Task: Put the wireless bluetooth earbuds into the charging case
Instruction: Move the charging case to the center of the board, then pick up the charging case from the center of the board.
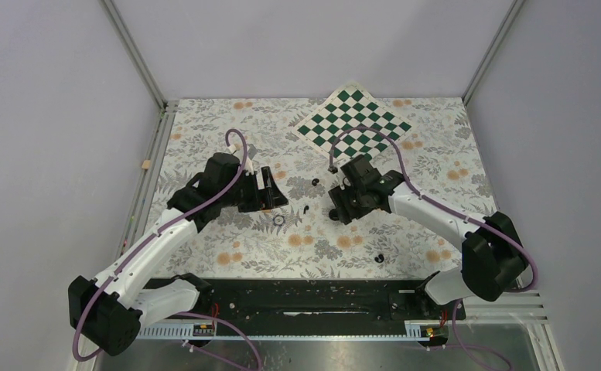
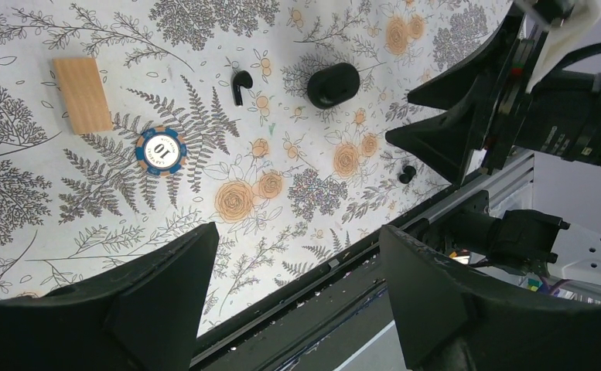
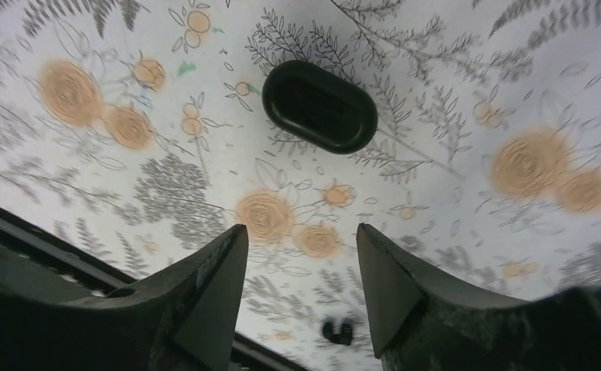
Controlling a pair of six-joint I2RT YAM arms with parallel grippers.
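One charging case (image 3: 319, 106) sits mid-desk (image 1: 204, 124), just ahead of the right gripper (image 3: 301, 229), whose jaws stand apart and empty. Two earbuds lie loose: one earbud (image 2: 241, 85) beside the case, the other earbud (image 2: 407, 174) toward the near edge. The left gripper (image 2: 298, 229) is wide, holding nothing.

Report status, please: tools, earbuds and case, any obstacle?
Left tool open, empty. Right tool open, empty, facing case. One earbud beside case, other earbud nearer table edge, both out. Chip and wooden block lie aside, path free.
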